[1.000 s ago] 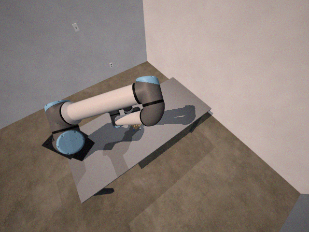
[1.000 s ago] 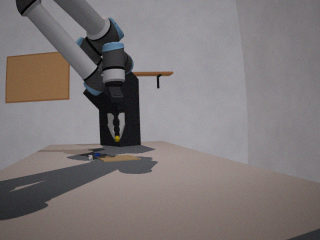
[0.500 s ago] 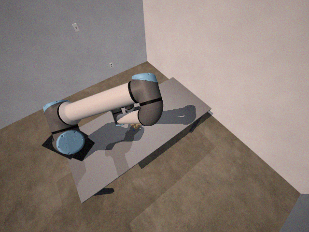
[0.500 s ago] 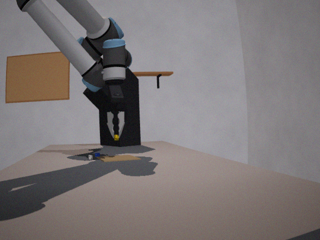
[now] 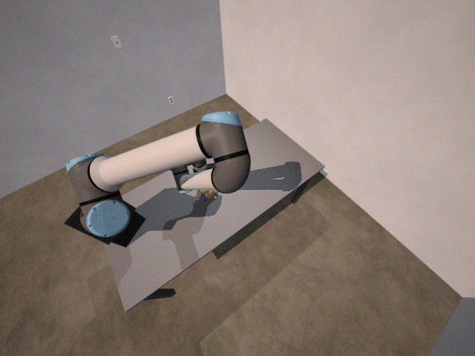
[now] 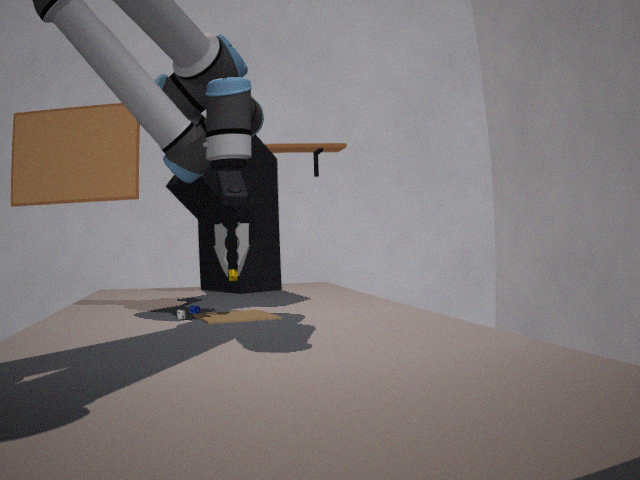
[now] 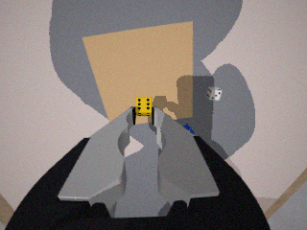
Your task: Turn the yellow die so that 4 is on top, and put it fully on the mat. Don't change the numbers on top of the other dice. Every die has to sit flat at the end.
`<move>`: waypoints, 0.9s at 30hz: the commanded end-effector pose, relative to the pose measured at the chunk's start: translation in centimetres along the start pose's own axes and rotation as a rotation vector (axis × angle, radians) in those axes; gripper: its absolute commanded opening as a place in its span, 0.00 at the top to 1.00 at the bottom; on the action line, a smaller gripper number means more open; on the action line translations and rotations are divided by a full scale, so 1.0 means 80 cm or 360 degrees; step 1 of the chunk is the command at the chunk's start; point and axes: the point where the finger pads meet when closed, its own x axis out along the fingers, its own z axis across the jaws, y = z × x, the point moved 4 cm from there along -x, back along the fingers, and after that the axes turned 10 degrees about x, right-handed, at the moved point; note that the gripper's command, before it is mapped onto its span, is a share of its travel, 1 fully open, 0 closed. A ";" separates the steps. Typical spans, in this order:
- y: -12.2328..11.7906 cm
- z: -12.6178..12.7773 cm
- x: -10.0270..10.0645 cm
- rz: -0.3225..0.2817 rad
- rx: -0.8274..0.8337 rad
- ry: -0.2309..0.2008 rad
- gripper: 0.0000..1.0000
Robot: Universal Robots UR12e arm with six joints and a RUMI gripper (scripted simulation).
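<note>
My fingers: clenched on the yellow die, 1 tip on each side of it, pointing down.
Yellow die: up in the air above the table, not resting on the mat; the face turned to my wrist view shows 6 pips in 2 rows of 3.
Mat: tan, flat on the table, partly in my shadow.
Blue die: on the table, just beside a corner of the mat; 1 of my fingers partly hides it in the wrist view, and I cannot read its top.
White die: on the table, off the mat and near the blue die, apart from my fingers; its pips are too small for me to count surely.
My arm: bent above the table, covering part of the mat from the top view.
Wall: 1 brown board and 1 shelf show in the exterior view.

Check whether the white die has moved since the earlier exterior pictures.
No; the white die keeps the same spot beside the mat in that view.
</note>
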 end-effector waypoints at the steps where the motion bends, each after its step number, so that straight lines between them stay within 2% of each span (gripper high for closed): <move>1: 0.001 -0.001 0.001 -0.0021 0.0001 0.0000 1.00; 11: 0.005 -0.005 0.005 -0.0114 0.0004 -0.0008 1.00; 27: 0.014 -0.005 0.004 -0.0331 0.0003 -0.0051 1.00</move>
